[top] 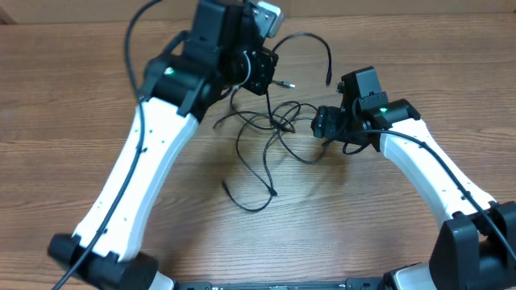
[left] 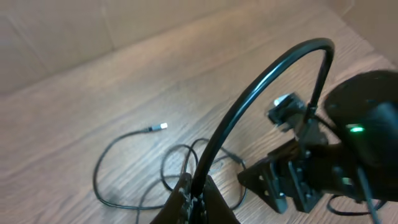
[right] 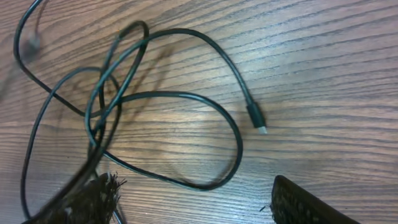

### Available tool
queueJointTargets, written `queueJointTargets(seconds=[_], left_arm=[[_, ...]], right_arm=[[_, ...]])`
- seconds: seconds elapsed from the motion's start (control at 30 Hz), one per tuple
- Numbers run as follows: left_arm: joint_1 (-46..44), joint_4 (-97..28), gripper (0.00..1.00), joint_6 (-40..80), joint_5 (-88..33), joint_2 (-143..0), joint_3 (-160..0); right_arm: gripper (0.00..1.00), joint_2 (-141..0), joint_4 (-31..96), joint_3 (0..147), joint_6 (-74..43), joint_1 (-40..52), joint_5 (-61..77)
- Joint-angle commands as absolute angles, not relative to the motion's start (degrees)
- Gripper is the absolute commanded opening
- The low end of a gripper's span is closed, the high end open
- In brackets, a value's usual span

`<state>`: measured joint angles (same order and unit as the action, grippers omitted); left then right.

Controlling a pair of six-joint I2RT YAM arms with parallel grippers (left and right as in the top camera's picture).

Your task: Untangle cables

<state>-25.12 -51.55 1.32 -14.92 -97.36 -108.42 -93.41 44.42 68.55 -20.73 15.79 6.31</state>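
Note:
Several thin black cables (top: 266, 121) lie in tangled loops at the table's middle, with one loop trailing toward the front (top: 250, 203). My left gripper (top: 264, 74) is raised above the back of the tangle. In the left wrist view it (left: 196, 190) is shut on a cable (left: 261, 81) that arches up and over. That arch also shows in the overhead view (top: 310, 35). My right gripper (top: 322, 125) sits low at the right edge of the tangle. In the right wrist view it (right: 193, 196) is open, with loops (right: 186, 99) and a plug tip (right: 256, 118) ahead of it. One cable runs past its left finger.
The wooden table (top: 97, 89) carries only the cables. My right gripper also shows in the left wrist view (left: 311, 174), close beside the left one. A loose plug tip (left: 163, 126) lies on the wood to the left.

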Motion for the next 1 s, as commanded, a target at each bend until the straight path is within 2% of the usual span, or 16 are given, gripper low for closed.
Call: queueJointTargets(seconds=[0.0, 0.17, 0.27, 0.33, 0.5, 0.67, 0.8, 0.97], left_arm=[[-23.8, -51.7, 0.04, 1.7, -6.0, -92.9, -109.8], [-20.4, -51.2, 0.04, 3.6, 1.9, -89.6, -109.8], [-17.2, -50.7, 0.04, 7.7, -2.8, -88.8, -109.8], [-14.0, -49.7, 0.04, 9.2, -11.2, -88.7, -109.8], [-10.9, -48.2, 0.04, 12.0, -9.9, -88.8, -109.8], [-10.5, -43.0, 0.04, 15.0, -22.2, -88.7, -109.8], [-10.5, -38.0, 0.04, 18.4, -30.1, -88.7, -109.8], [-10.5, -33.8, 0.04, 20.9, -32.6, -88.7, -109.8]], right_arm=[[0.78, -93.7, 44.0, 68.5, -20.5, 15.9, 7.6], [0.78, -93.7, 44.0, 68.5, -20.5, 15.9, 7.6], [0.78, -93.7, 43.7, 68.5, -20.5, 15.9, 7.7], [0.80, -93.7, 43.2, 68.5, -20.5, 16.2, 9.0], [0.81, -93.7, 42.1, 68.4, -17.1, 17.1, 9.5], [0.82, -94.6, 37.3, 68.1, -7.5, 19.8, 16.2], [0.83, -96.4, 33.8, 68.1, -7.0, 21.6, 16.2], [0.86, -99.6, 31.9, 68.1, -6.9, 23.4, 19.2]])
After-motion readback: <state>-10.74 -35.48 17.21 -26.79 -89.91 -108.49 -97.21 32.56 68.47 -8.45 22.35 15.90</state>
